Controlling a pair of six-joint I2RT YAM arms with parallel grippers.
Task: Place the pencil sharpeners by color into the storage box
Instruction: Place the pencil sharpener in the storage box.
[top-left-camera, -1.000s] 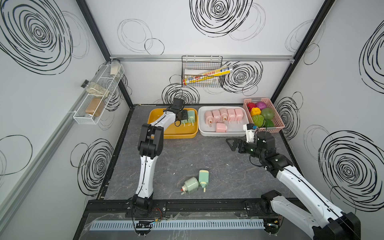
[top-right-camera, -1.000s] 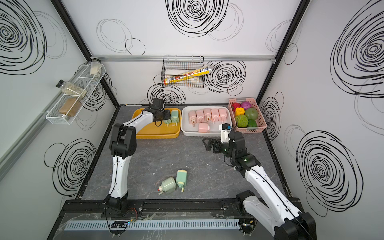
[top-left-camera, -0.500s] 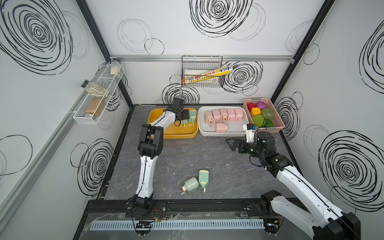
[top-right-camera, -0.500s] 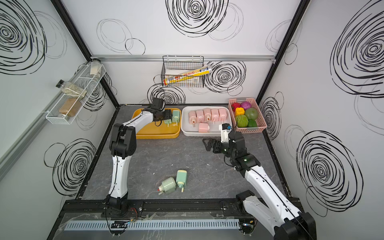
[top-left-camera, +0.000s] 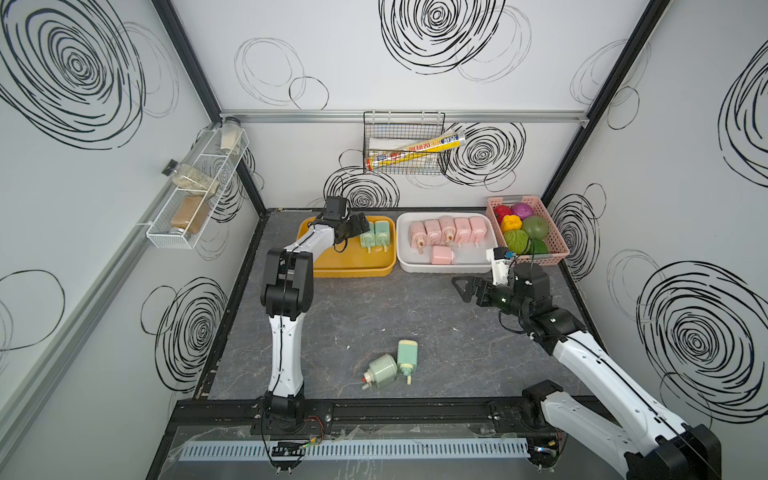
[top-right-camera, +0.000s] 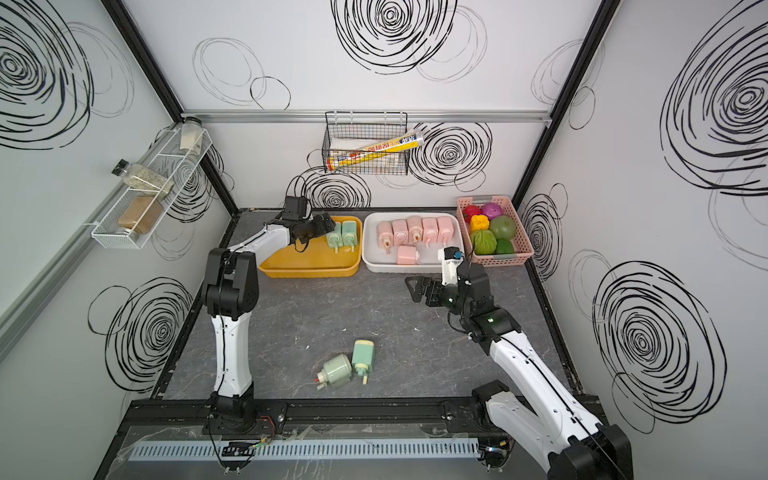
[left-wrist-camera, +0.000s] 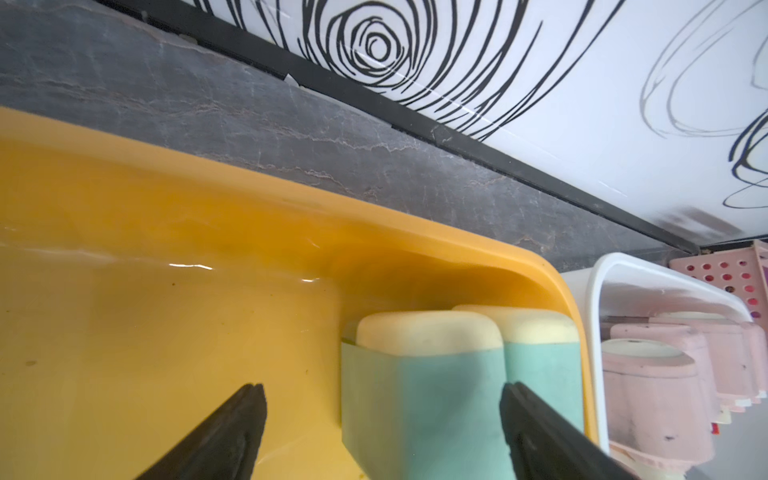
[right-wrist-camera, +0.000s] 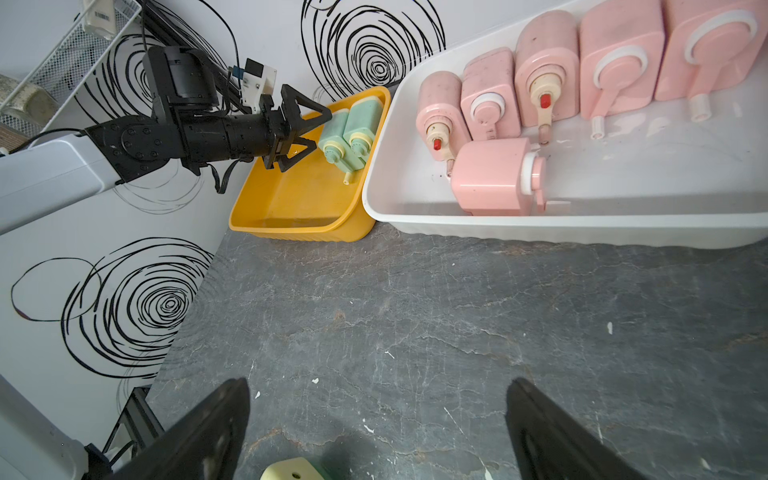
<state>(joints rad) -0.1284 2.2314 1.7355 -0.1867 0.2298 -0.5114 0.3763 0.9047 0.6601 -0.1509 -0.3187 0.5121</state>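
The white walls (top-left-camera: 415, 95) with black swirls are the biggest thing here, and they close in a dark grey bench (top-left-camera: 374, 307) that looks like stone, flat and a bit scuffed. At the back of it sit three boxes in a row: a yellow tray (top-left-camera: 353, 272), a white tray (top-left-camera: 444, 269) and a pink basket (top-left-camera: 552, 249) of toy fruit (top-left-camera: 521, 232). All six pink sharpeners (top-left-camera: 446, 230) are in the white tray — five in a row and one lying in front. The left arm (top-left-camera: 286, 286) reaches into the yellow tray. The left tool (left-wrist-camera: 381, 388) is spread wide, with a finger on each side of a green sharpener (left-wrist-camera: 415, 395). One finger is well clear, and the other is close by the second green sharpener (left-wrist-camera: 540, 361) next to it. I think this step is setting that block down. To do it well, the tool should pull back slowly and straight, so no finger catches a block and tips it. The right tool (right-wrist-camera: 378, 386) is spread too, with nothing in it, low over the bench in front of the white tray. Two loose green sharpeners (top-left-camera: 392, 365) lie close together near the front edge — these look like the last ones left to move.
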